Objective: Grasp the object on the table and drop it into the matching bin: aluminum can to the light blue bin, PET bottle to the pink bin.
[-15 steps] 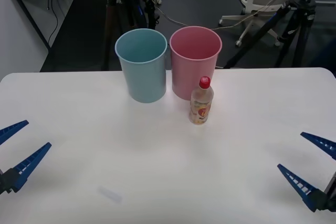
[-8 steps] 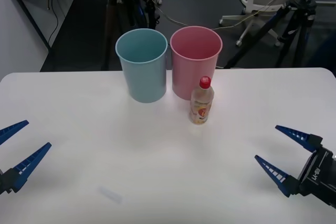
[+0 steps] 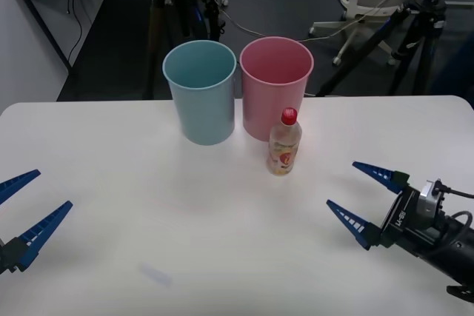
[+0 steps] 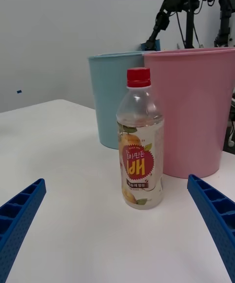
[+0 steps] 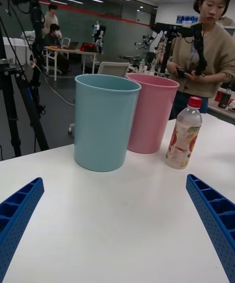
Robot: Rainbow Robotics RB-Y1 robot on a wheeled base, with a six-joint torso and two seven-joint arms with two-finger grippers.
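We see the PET bottle [image 3: 284, 143] standing upright on the table [image 3: 222, 242], just in front of the pink bin [image 3: 275, 86], which stands beside the light blue bin [image 3: 201, 91]. Our right gripper [image 3: 366, 195] hangs low over the table to the bottle's right, fingers spread wide and pointed toward it, holding nothing. Our left gripper [image 3: 28, 206] waits at the table's left edge, fingers likewise spread.

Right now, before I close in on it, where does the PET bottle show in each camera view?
Front view: the PET bottle stands upright at table centre, just in front of the pink bin.
Right wrist view: the bottle is mid-picture, between the open right gripper fingers.
Left wrist view: the bottle is at the right, beside the pink bin.
Shared landmark: the pink bin, right behind the bottle.
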